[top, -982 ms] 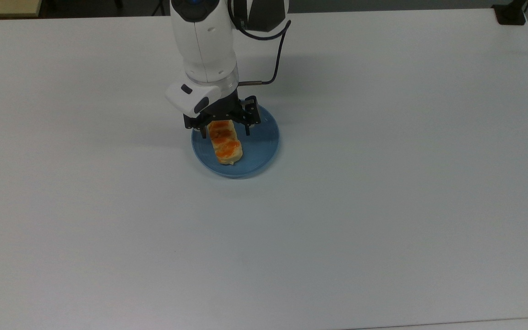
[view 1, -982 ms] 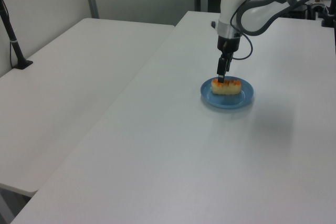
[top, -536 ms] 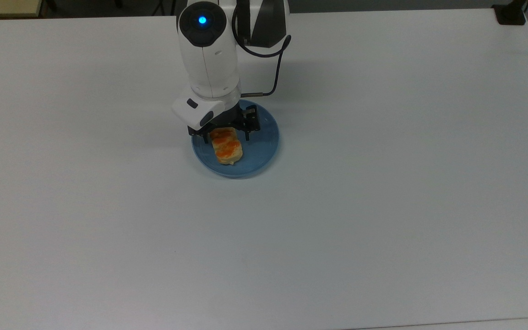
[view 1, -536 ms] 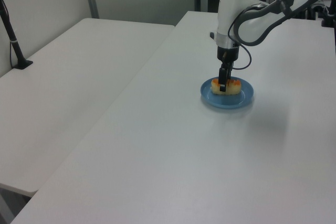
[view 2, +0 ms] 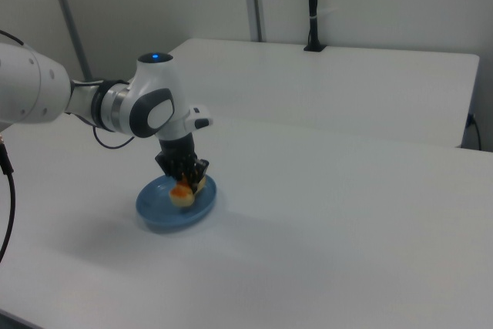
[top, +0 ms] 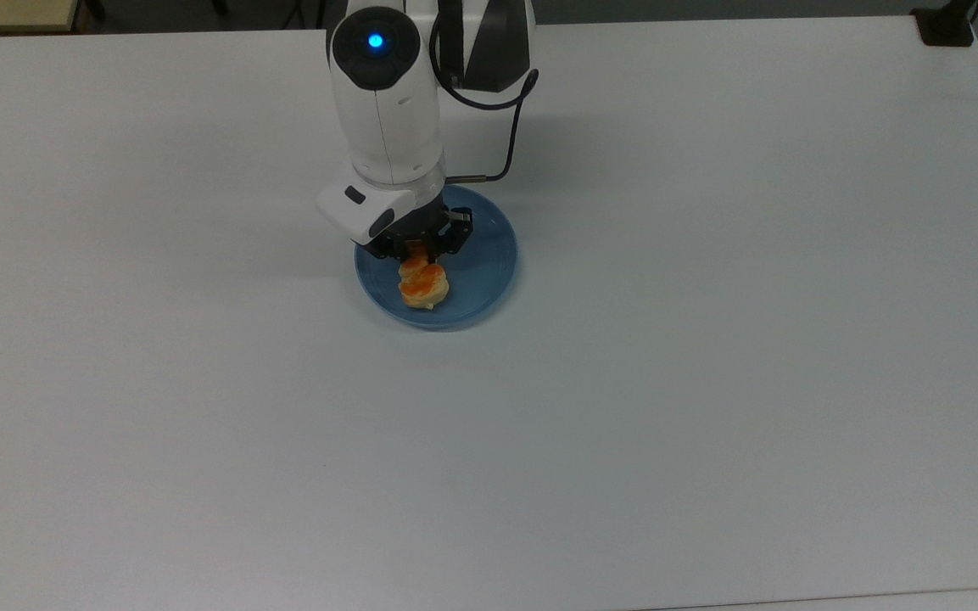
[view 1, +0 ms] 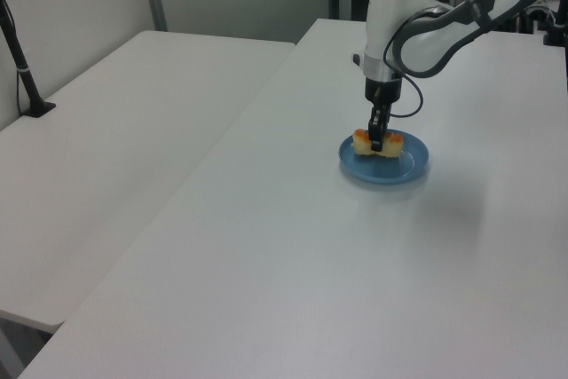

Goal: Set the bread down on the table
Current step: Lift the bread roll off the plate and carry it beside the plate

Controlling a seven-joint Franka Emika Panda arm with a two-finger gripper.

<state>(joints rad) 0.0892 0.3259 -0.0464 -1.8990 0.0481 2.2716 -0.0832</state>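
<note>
The bread [top: 424, 286], a pale roll with orange patches, sits over the round blue plate [top: 489, 280] on the white table [top: 709, 382]. My gripper [top: 417, 249] comes straight down from above and is shut on the roll's middle, pinching it in. In the left view the bread [view 1: 361, 140] sticks out on both sides of the black fingers [view 1: 377, 135], just over the plate [view 1: 413, 166]. In the right view the gripper [view 2: 187, 180] holds the bread [view 2: 182, 195] above the plate [view 2: 154, 209]. Whether the roll still touches the plate I cannot tell.
Wide bare tabletop [view 1: 311, 264] surrounds the plate on all sides. A second white table [view 1: 115, 130] with a black post [view 1: 22, 68] stands at the left view's left. A black clamp [top: 947, 25] sits at the top view's far right corner.
The gripper came down over the bread and its fingers, open a second ago, have shut on the roll's middle. The roll now looks shorter and squeezed.
</note>
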